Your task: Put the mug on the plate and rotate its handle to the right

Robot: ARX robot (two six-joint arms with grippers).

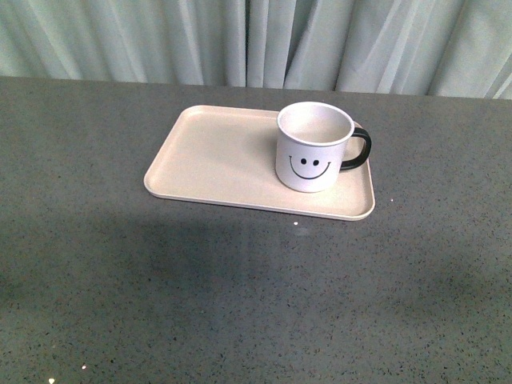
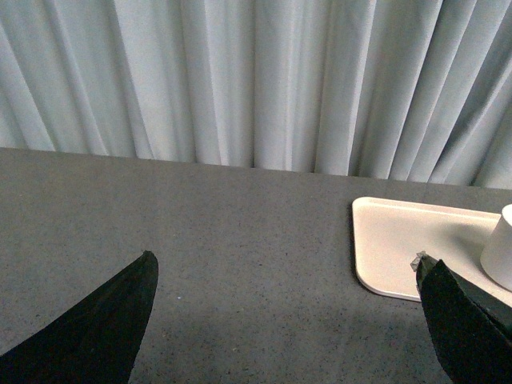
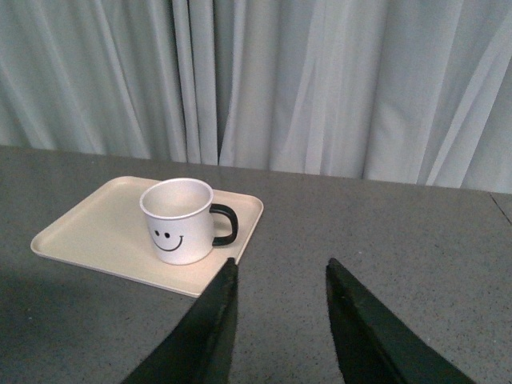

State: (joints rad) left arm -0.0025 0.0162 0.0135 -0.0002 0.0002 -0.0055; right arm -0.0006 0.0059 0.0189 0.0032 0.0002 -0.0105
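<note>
At the right end of the plate point(image 1: 216, 156), just right of centre in the front view, the mug point(image 1: 314, 147) stands upright, handle point(image 1: 358, 149) pointing right, while the left gripper point(image 2: 284, 320) gapes wide and the right gripper point(image 3: 280, 316) hovers nearby, parted and empty.

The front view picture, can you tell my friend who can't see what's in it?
A white smiley-face mug stands upright on the right end of a pale tray, its black handle pointing right. The tray sits on a grey table before pale curtains.
</note>
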